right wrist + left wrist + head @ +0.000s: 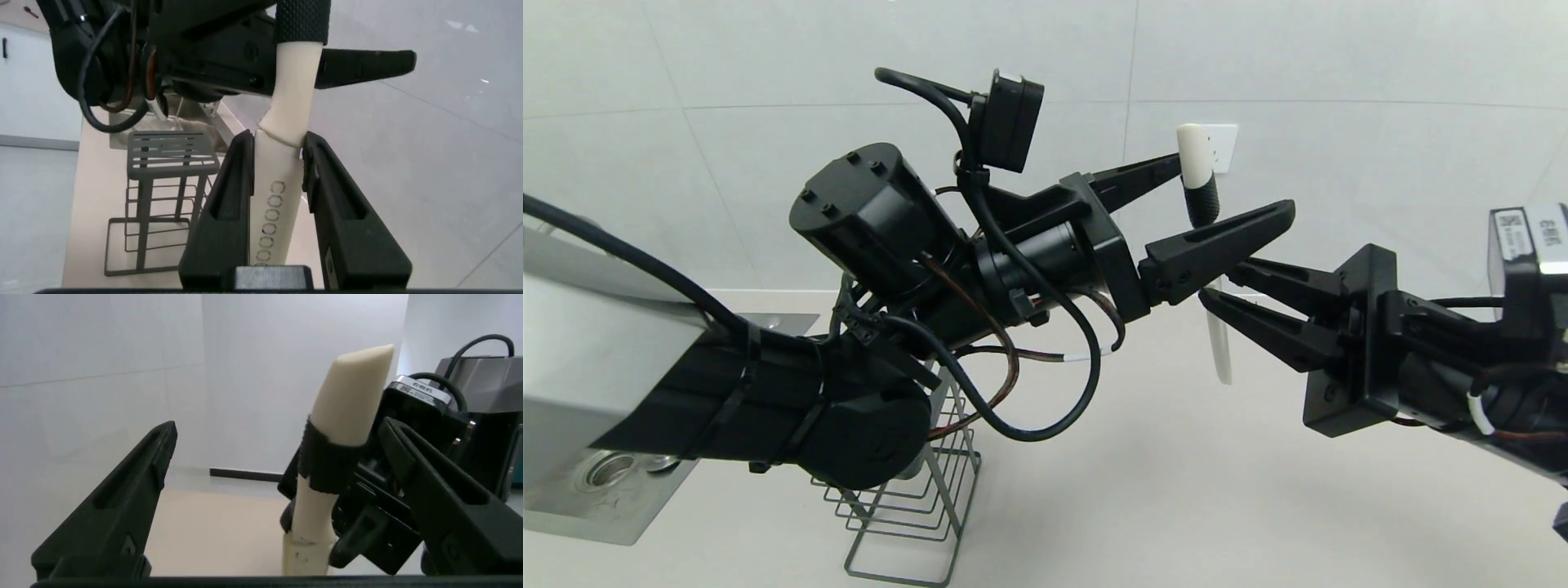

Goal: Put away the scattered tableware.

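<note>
A knife-like utensil (1201,204) hangs upright in the air: cream handle on top, black grip band, white blade with a row of holes (274,212) below. My right gripper (1215,286) is shut on the blade, its fingers (237,188) pressed to both sides. My left gripper (1233,186) is open around the handle (343,449). The black band stands between its fingers, close to one finger (441,498) and well apart from the other (122,506). Both grippers are held high above the counter.
A wire rack (907,514) stands on the beige counter (1176,490) below the left arm and appears in the right wrist view (159,188). A metal sink (605,482) lies at the left edge. White tiled wall behind.
</note>
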Motion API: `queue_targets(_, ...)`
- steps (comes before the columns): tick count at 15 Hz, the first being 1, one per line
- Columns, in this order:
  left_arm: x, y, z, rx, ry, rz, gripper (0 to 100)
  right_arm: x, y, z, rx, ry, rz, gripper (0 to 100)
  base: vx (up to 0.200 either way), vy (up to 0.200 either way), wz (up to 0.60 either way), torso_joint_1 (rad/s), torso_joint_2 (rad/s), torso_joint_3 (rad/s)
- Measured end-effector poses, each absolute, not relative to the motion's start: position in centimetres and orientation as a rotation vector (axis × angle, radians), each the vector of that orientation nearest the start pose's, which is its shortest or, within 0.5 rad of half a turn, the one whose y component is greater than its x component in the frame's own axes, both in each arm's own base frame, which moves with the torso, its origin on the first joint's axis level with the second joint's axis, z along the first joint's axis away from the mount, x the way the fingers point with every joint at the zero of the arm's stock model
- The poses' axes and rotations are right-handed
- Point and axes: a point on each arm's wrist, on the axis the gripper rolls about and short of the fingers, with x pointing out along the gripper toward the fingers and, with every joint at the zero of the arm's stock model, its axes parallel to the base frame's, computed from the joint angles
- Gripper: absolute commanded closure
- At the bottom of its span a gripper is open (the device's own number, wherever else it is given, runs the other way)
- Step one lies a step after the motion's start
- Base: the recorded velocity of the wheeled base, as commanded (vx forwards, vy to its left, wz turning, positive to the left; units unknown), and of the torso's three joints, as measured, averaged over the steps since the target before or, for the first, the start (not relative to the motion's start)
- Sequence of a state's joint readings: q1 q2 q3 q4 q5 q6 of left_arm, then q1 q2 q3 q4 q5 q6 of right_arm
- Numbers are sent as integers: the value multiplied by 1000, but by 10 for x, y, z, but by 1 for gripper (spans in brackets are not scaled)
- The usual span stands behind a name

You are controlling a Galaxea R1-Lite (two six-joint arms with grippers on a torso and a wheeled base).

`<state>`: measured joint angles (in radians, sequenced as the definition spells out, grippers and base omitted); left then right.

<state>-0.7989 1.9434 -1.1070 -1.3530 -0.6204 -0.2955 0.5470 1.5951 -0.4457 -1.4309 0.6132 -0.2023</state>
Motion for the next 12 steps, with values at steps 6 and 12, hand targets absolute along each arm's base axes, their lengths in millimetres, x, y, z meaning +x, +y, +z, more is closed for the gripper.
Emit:
queue_targets(6, 245, -276, 253, -305, -368, -1451, 100, 203, 139, 203, -189, -434, 1113, 100, 0, 0, 0, 0, 0, 0)
queue_targets(12, 244, -275, 256, -312, -378, -1417, 100, 201, 138, 205, -191, -441, 1111, 0, 0, 0, 0, 0, 0, 0)
